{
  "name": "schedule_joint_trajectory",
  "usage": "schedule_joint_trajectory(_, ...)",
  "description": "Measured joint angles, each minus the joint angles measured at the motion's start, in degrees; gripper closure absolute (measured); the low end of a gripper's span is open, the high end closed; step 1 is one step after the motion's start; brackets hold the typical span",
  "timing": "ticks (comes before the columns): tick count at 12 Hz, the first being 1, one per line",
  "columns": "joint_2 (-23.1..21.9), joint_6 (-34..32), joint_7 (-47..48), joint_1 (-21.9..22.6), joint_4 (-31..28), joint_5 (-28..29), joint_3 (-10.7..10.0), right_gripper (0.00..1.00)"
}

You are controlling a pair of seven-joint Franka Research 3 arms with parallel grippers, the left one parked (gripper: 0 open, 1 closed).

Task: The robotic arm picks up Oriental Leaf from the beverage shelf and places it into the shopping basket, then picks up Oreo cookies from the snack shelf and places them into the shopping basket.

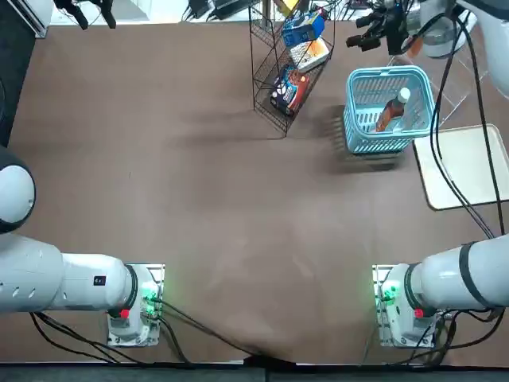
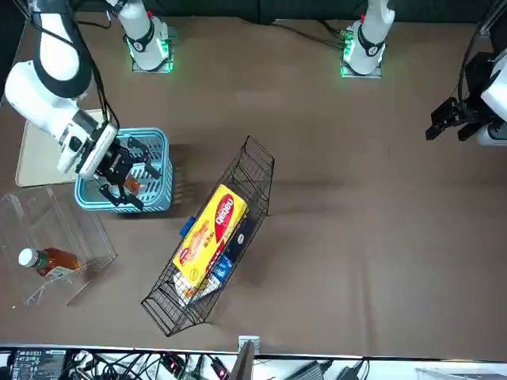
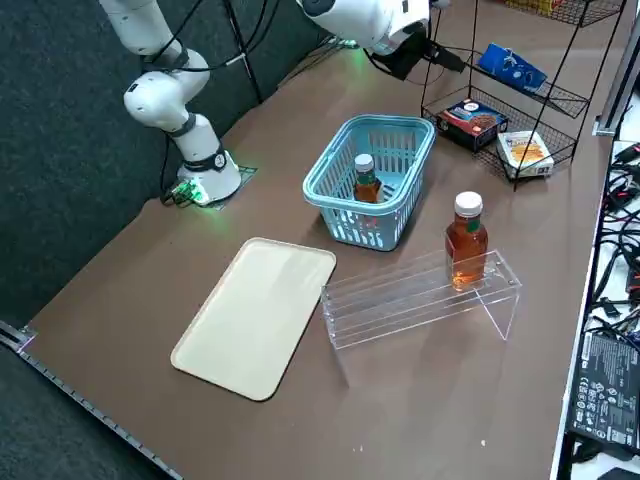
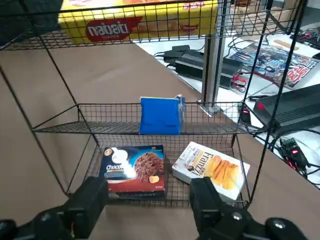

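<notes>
Black wire rack [image 4: 110,128] on the far side holds the blue Oreo pack [image 4: 160,116] on its middle tier; the right gripper [image 4: 148,187] faces it, fingers apart. Right of the rack, one tea bottle [image 3: 367,188] leans inside the turquoise basket [image 3: 345,222]; another bottle [image 3: 467,245] is on the clear shelf [image 3: 400,302].

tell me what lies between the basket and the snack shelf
Only bare table lies between the basket and the snack shelf, as the top view shows. The right gripper, open, faces the shelf in the right wrist view.
</notes>
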Motion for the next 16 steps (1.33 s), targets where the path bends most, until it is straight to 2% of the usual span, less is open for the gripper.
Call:
schedule_joint_trajectory(4,1.42,5.00,0.04,4.06,0.27,3.07,0.05,0.00)
schedule_joint_trajectory(16,10.96,8.98,0.04,8.25,10.29,3.80,0.00,0.00)
